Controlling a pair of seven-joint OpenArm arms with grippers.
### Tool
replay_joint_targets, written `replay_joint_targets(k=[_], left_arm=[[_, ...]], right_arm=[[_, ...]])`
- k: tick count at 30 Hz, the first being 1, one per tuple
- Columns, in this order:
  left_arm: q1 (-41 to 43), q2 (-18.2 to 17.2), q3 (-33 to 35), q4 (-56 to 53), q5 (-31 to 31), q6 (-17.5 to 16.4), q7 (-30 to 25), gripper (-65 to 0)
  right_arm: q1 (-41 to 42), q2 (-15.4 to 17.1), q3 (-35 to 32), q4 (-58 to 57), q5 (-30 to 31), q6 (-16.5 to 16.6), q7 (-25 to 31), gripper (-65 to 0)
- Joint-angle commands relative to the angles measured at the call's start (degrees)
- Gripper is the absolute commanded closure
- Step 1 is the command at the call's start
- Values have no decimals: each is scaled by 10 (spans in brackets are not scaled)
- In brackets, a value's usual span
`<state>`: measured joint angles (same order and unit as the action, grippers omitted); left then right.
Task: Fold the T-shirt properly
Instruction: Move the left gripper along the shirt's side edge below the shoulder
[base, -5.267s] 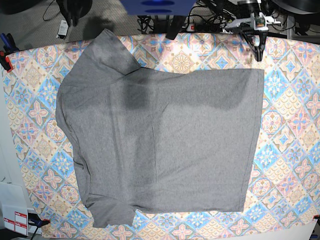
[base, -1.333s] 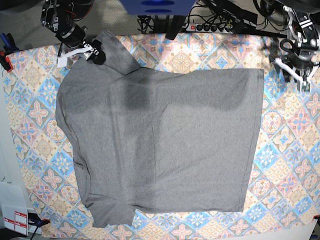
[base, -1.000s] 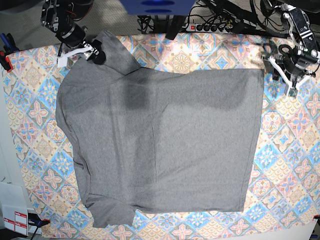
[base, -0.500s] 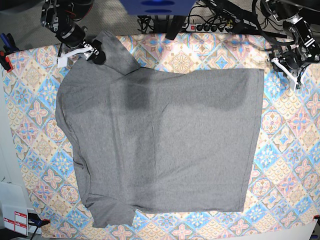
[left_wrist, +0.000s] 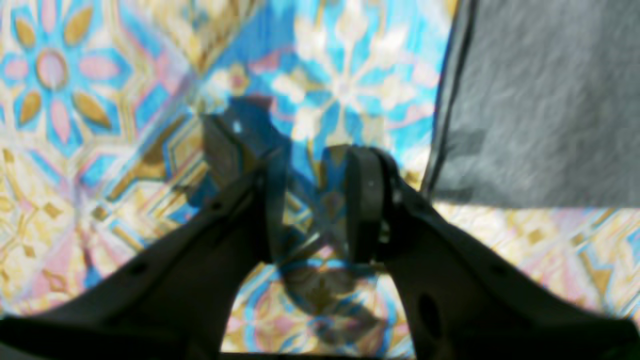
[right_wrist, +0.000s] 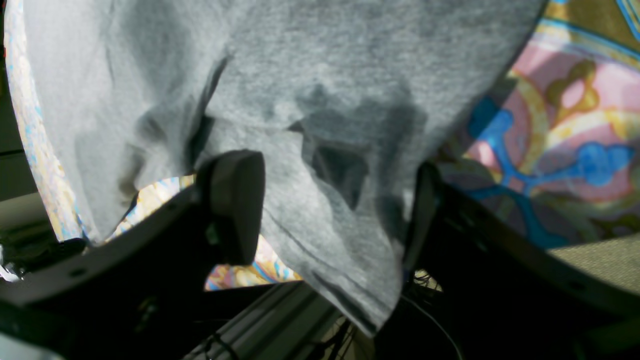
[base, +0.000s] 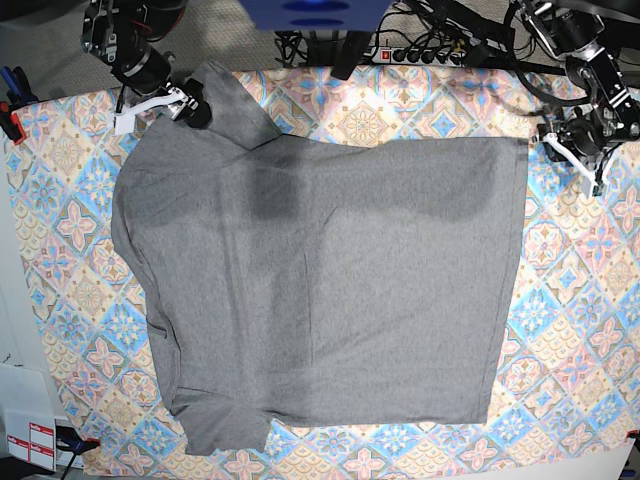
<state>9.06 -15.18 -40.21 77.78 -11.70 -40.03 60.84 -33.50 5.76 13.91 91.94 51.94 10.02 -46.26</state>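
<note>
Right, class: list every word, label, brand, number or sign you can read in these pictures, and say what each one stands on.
No text can be read.
T-shirt: plain grey, no print.
Tablecloth: pattern only, no lettering.
White cards with red patches at the lower left corner of the base view: too small to read.

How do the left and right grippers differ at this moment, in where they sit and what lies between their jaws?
The right gripper sits at the T-shirt's sleeve with grey cloth between its wide-open jaws; the left gripper hangs over bare tablecloth beside the shirt's hem corner, jaws narrower, nothing between them. The right touches the shirt; the left is apart from it. Both have dark fingers, and neither is closed on cloth.
</note>
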Motion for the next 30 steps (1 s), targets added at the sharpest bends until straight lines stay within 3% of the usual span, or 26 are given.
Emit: replay_joint_targets(k=[1,6,12,18,25,30], left_arm=[[-6,-5,2,6,-2,0,-1,-203],[-27,-6,71,-54,-4,0,-4,-203],[-39,0,77,-113,-7,0,-27,-203],[-37,3,141,-116,-4,0,-13,-203],[-9,11,147,-116,-3,0,-4,-203],[22,7,200,-115,-5,0,-8,-203]], right_arm=[[-7,4,-1,4,-4,-4,-13,-393],[-7,6,-1,4,-5,-4,-13,-393],[-7,6,-1,5,-5,-4,-13,-393],[-7,7,-1,5,-5,-4,-13,-393],[-6,7,-1,5,-5,-4,-13,-393],[-6,7,-1,5,-5,-4,-13,-393]])
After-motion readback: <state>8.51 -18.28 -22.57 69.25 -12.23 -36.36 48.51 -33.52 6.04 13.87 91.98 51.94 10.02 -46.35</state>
